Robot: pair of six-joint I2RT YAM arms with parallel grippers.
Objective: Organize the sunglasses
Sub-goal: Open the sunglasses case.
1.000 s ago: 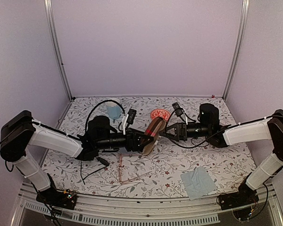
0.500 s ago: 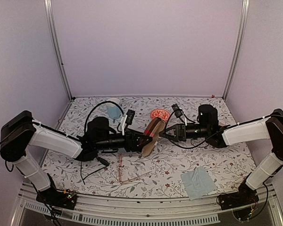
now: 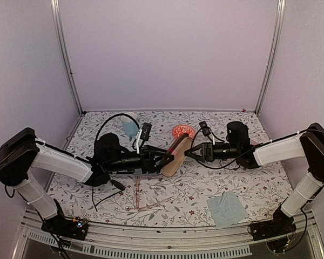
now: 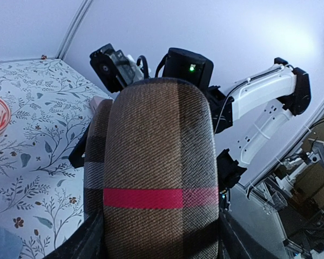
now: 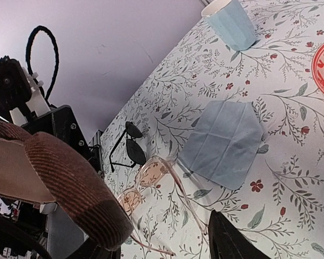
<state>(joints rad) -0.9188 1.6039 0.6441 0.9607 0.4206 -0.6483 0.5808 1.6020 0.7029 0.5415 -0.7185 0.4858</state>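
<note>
Case (image 3: 174,158) clamped aloft in left gripper (image 3: 163,160), likely so right gripper (image 3: 190,152), grip unclear, can open it for the sunglasses (image 5: 136,154).

Floral-print table (image 3: 205,186), blue cloth (image 3: 227,209), pale blue cup (image 3: 130,127), red patterned dish (image 3: 182,131), pinkish clear glasses (image 5: 151,174), black sunglasses (image 5: 136,154)

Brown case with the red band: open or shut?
Open: the brown case shows its pale inner lining in the top and right wrist views.
</note>
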